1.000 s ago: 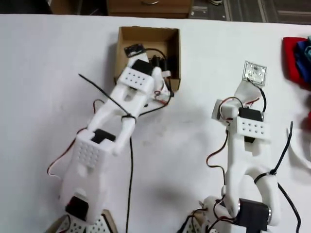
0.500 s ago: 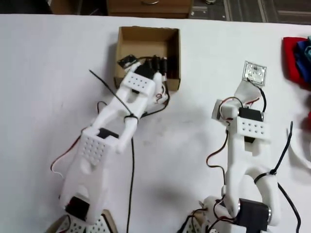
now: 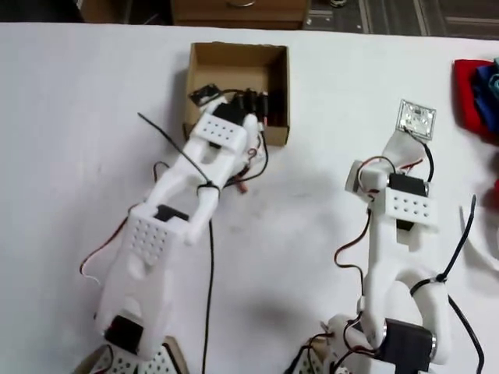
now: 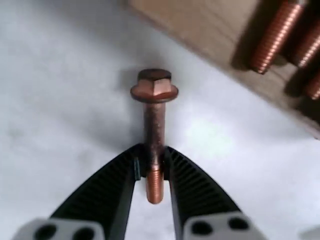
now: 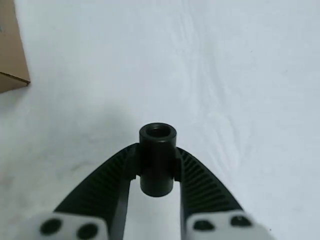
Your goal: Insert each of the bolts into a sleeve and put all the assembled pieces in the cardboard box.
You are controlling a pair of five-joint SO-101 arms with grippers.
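Observation:
In the left wrist view my left gripper (image 4: pixel 154 175) is shut on the threaded shank of a copper bolt (image 4: pixel 154 120). Its hex head points away, over the white table just outside the cardboard box (image 4: pixel 200 30). Several copper bolts (image 4: pixel 275 37) lie inside the box. In the right wrist view my right gripper (image 5: pixel 156 170) is shut on a black sleeve (image 5: pixel 157 150), open bore facing away, above bare table. In the high view the left arm (image 3: pixel 222 140) ends at the near edge of the cardboard box (image 3: pixel 238 51), and the right arm (image 3: pixel 405 206) stands well to its right.
Dark pieces (image 3: pixel 253 101) lie along the box's right inner wall. A red cloth (image 3: pixel 475 86) and a white object (image 3: pixel 483 249) sit at the table's right edge. A box corner (image 5: pixel 10 55) shows in the right wrist view. Wide bare table lies between the arms.
The left arm's wrist drew back a little from inside the box toward its near edge. The right arm shifted slightly to the right.

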